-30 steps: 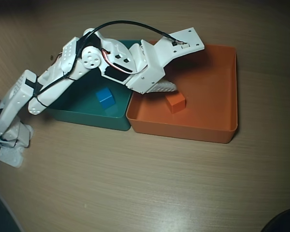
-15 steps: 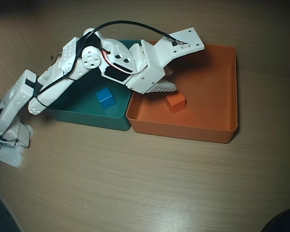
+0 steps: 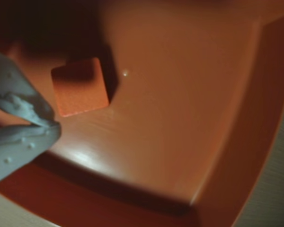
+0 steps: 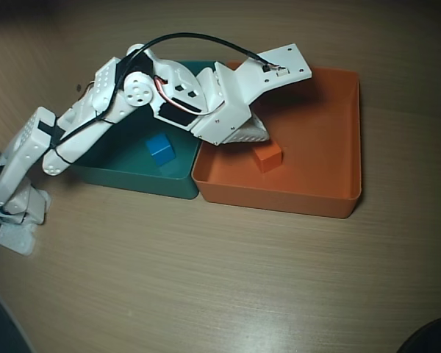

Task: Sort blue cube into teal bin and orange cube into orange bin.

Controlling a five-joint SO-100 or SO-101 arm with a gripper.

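Meanwhile the empty pincer (image 3: 54, 126), fingertips together, is beside the orange cube (image 4: 267, 157).

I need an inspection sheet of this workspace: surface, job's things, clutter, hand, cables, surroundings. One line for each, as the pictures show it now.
Surface: wooden table, bare in front of the bins.
Job's things: blue cube lies in the teal bin; orange cube lies in the orange bin. The bins stand side by side, walls touching.
Clutter: nothing seen.
Hand: hand is low over the orange bin, beside the orange cube and apart from it, fingers closed and holding nothing.
Cables: black cable arcs over the arm to the wrist camera mount.
Surroundings: dark shape at the lower right corner of the overhead view, too cropped to tell.
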